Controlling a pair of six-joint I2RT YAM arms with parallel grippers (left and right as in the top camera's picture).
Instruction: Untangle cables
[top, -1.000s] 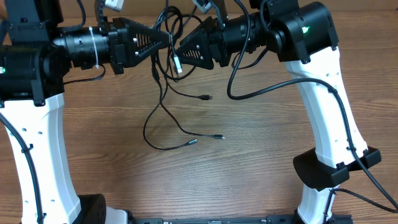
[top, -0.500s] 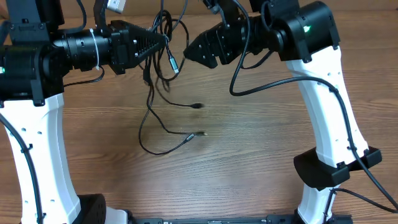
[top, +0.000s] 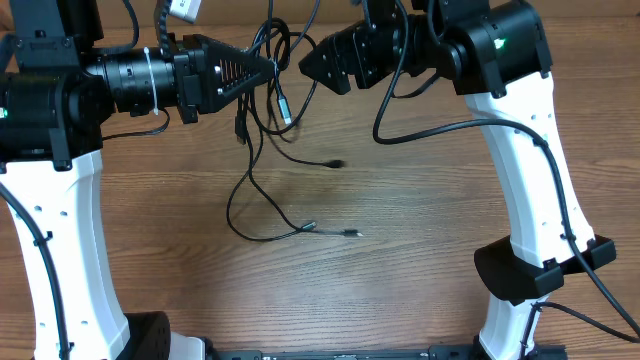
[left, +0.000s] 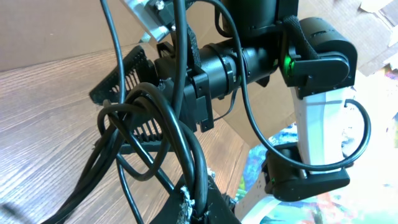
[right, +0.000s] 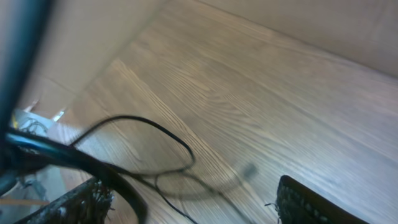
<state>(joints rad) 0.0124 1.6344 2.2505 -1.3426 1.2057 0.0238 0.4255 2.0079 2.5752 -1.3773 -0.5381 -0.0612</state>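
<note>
Well, both arms are reaching in toward each other along the top edge of the overhead view, and their tips sit close to that upper border. The left gripper (top: 268, 68) points right from the upper left, its jaws pinched tight on the cables (top: 248, 176), which bunch in loops around its tip at upper centre. From there the thin black strands hang down and dangle above the wooden table (top: 420, 280). One strand makes a loose loop just left of centre. Two small plug ends (top: 352, 233) hang near each other at the middle of the frame, and a third sits a little above them, though that one is blurred.

The right gripper (top: 306, 64) points left from the upper right with its jaws spread wide. Its own wrist view shows one finger in each lower corner, wood grain between them, and nothing clamped. A blurred cable loop crosses that view further out. Between the two gripper tips is only a narrow gap, and a couple of hanging strands pass through it. I cannot tell whether any of them brush the right gripper.

Bare wood fills the lower half of the overhead frame, bounded left and right by the two white arm columns (top: 540, 180). A thicker arm cable (top: 378, 130) sags beside the right column. In the left wrist view, heavy dark loops crowd the foreground and hide the left gripper's own tips.
</note>
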